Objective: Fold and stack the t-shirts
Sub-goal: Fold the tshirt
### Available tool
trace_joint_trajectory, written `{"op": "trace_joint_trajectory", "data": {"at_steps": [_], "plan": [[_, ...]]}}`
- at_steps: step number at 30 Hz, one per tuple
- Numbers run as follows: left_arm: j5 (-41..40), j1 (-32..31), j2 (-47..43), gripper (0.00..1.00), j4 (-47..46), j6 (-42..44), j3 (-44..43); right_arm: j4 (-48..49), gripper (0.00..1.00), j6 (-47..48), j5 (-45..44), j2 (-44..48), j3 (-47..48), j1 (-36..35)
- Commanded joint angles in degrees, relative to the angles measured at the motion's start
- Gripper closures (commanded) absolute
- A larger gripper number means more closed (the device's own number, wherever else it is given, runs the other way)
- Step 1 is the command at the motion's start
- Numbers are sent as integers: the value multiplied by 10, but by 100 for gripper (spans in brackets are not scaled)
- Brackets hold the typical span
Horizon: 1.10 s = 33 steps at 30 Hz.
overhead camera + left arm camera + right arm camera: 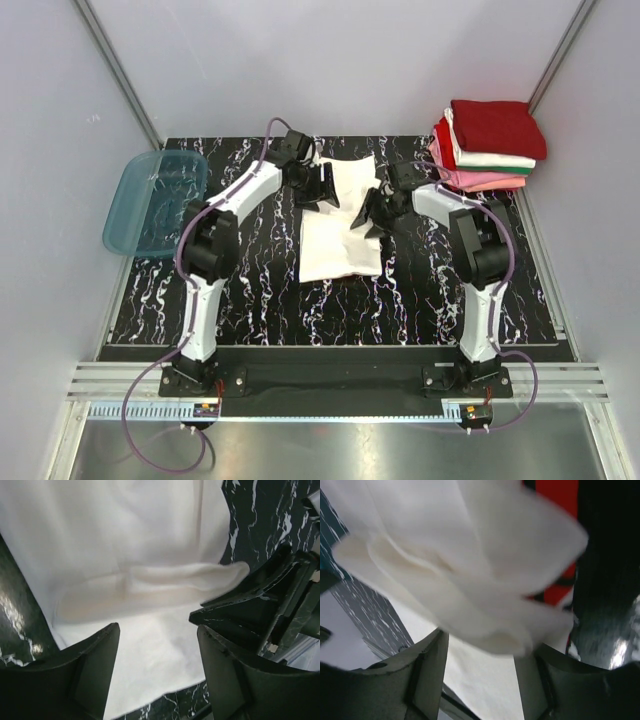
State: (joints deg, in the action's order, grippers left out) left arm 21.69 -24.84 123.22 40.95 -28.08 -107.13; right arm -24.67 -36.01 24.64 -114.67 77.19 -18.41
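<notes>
Right pincer [480,672] is open at the white t-shirt's [335,235] right edge; left pincer [157,672] gapes.

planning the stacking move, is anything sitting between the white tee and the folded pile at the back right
Nothing visible does: bare black marbled tabletop lies between the white cloth t-shirt and the folded stack of red, white and pink shirts, apart from the right end effector itself.

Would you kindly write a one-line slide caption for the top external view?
Both arms work a white t-shirt mid-table, left claw and right claw over it, folded stack at far right.
</notes>
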Motion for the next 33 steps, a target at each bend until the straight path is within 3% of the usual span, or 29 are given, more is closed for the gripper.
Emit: {"op": "trace_joint_trajectory", "data": {"at_steps": [1, 6, 8, 11, 15, 18, 24, 29, 33], "plan": [[20, 13, 41, 32, 33, 4, -79, -3, 41, 30, 30, -63, 120, 36], [9, 31, 42, 33, 44, -1, -77, -51, 40, 37, 49, -93, 211, 65], [-5, 31, 12, 34, 42, 4, -50, -50, 39, 45, 45, -76, 203, 65], [-29, 30, -44, 34, 18, 0, 13, -15, 38, 33, 53, -14, 120, 65], [-45, 16, -163, 34, -52, -12, 175, 101, 41, -5, 88, 105, -34, 44], [-38, 2, -205, 34, -95, -21, 238, 147, 43, -19, 94, 132, -134, 17], [-27, -41, -207, 36, -163, -38, 364, 170, 61, -29, 84, 95, -211, 2], [-31, -66, -229, 37, -232, -73, 505, 181, 62, -32, 22, 123, -302, 1], [-59, -73, -249, 39, -241, -74, 558, 161, 62, -25, -9, 163, -332, 2]]}}
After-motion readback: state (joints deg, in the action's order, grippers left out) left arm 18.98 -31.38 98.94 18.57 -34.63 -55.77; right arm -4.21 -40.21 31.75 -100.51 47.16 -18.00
